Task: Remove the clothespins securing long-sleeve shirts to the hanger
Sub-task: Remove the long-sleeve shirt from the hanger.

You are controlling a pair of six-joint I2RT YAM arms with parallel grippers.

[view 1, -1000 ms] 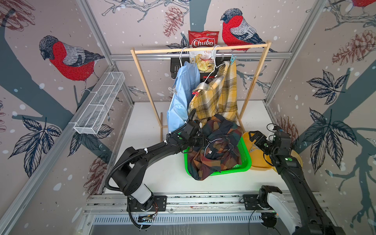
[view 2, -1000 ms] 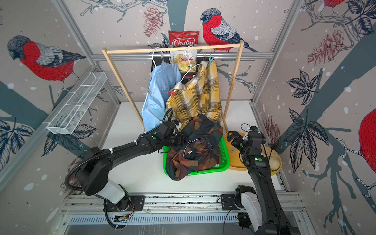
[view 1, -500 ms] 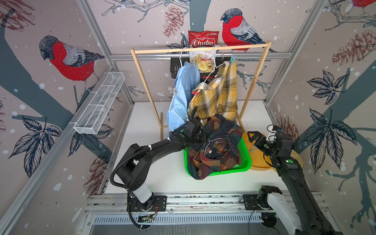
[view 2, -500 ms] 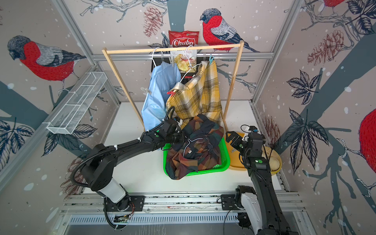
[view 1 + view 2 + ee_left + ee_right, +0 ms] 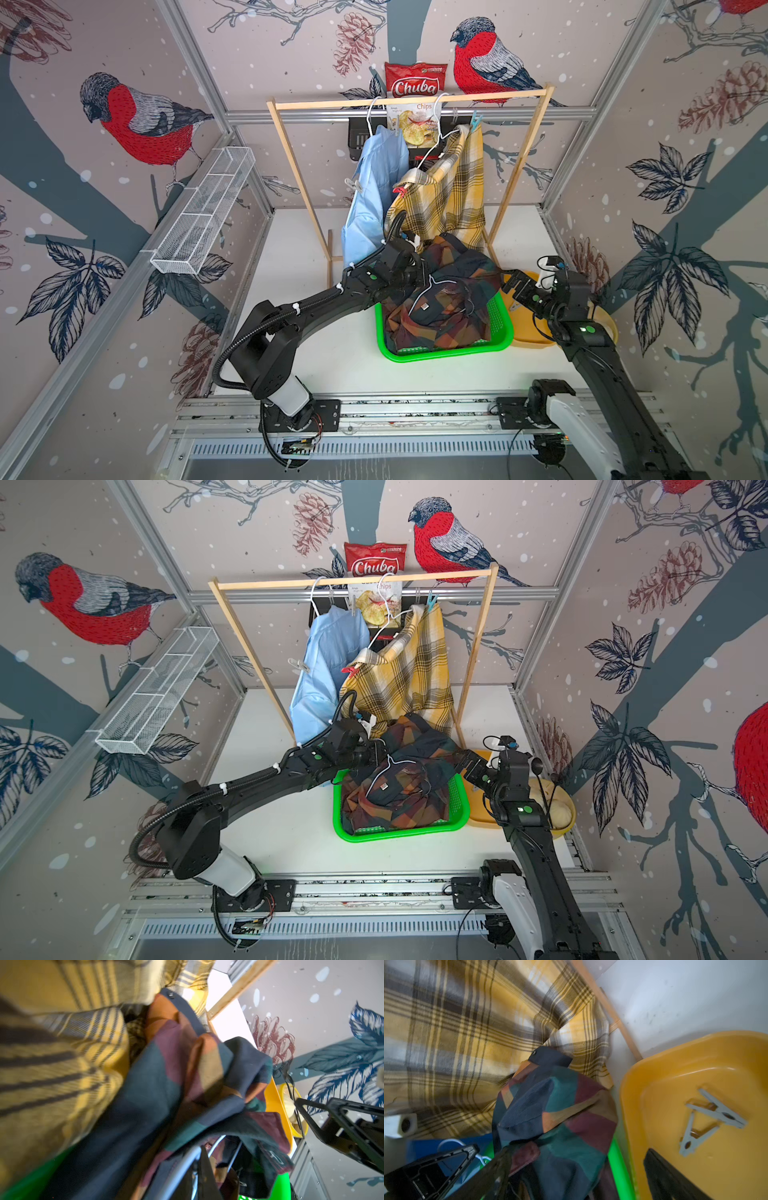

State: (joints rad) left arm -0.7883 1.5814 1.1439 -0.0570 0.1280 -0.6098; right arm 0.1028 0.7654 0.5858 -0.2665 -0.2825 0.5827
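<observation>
The dark green-and-rust plaid shirt point(image 5: 449, 303) lies heaped in a green basket point(image 5: 440, 353). Its white hanger point(image 5: 178, 1163) lies on top. My left gripper point(image 5: 420, 274) is at the basket's far-left corner, shut on the hanger wire. The light blue shirt point(image 5: 370, 199) and yellow plaid shirt point(image 5: 449, 195) hang on the wooden rack point(image 5: 411, 99). Clear clothespins point(image 5: 352, 184) are on the blue shirt; a red clothespin point(image 5: 399, 190) and a light blue clothespin point(image 5: 476, 120) are on the yellow one. My right gripper point(image 5: 579, 1172) is open, empty, over the basket's right rim.
A yellow tray point(image 5: 654, 1076) right of the basket holds two grey clothespins point(image 5: 714, 1113). A red chips bag point(image 5: 415, 79) hangs behind the rack's rail. A white wire shelf point(image 5: 203, 212) is fixed to the left wall. The rack's wooden leg point(image 5: 612, 1014) stands just behind the tray.
My left gripper has closed at the hanger on the dark shirt, after reaching slightly further over the basket. The right arm has shifted only a little.
</observation>
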